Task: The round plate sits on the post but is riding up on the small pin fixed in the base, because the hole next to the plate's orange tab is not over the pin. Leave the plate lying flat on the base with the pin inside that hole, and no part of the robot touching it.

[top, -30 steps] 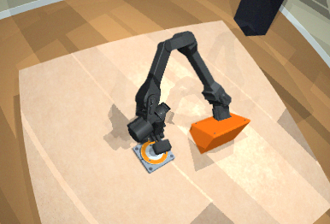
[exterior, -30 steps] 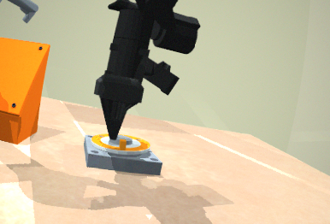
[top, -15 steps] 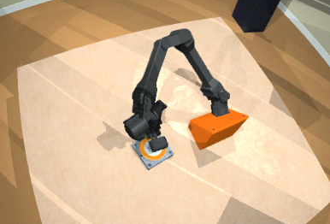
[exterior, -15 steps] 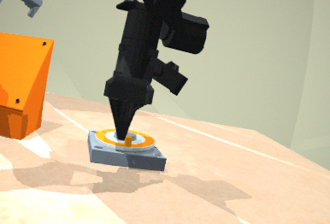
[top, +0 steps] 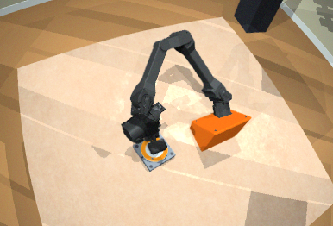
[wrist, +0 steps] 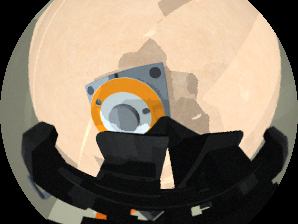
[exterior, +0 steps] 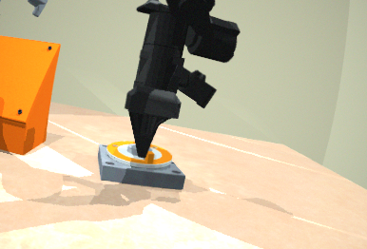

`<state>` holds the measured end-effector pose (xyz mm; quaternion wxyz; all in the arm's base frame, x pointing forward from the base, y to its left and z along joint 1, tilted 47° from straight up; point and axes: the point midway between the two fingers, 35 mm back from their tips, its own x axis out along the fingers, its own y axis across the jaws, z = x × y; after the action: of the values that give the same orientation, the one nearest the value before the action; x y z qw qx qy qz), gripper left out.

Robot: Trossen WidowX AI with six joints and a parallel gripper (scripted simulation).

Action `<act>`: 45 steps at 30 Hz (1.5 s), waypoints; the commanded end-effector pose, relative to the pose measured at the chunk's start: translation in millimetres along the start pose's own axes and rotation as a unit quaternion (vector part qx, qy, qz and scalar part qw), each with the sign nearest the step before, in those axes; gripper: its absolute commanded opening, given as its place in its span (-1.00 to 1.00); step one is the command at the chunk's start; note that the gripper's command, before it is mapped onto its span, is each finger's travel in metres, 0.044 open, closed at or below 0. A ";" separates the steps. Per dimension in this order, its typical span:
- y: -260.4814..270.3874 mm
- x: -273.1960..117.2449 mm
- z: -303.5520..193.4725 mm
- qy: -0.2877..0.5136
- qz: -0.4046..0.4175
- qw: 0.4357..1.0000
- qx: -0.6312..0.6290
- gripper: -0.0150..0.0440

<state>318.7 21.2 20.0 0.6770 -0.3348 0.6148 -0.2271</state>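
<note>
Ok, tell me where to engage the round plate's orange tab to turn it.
Don't pinch it. Push the orange tab sideways with the shut pincer, coming down from above beside it. The round plate lies low on the base, offering little edge, while the tab stands up as a short stub, likely the best purchase.

The arm [top: 172,62] is matt black throughout, built of slim rounded links with bulkier cylindrical joints, rising from an orange wedge-shaped base [top: 220,128] dotted with small dark screws, and ends in a gripper [exterior: 143,151] whose ribbed fingers seem to taper to a point.
</note>
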 end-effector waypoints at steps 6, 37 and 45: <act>2.3 0.5 10.5 -0.001 0.000 1.000 0.001 -0.49; 22.2 -3.2 37.4 -0.002 0.001 1.000 0.002 -0.49; 29.2 -5.2 41.6 -0.002 0.001 1.000 0.002 -0.49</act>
<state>354.7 47.6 7.3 0.6797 -0.3339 0.6118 -0.2285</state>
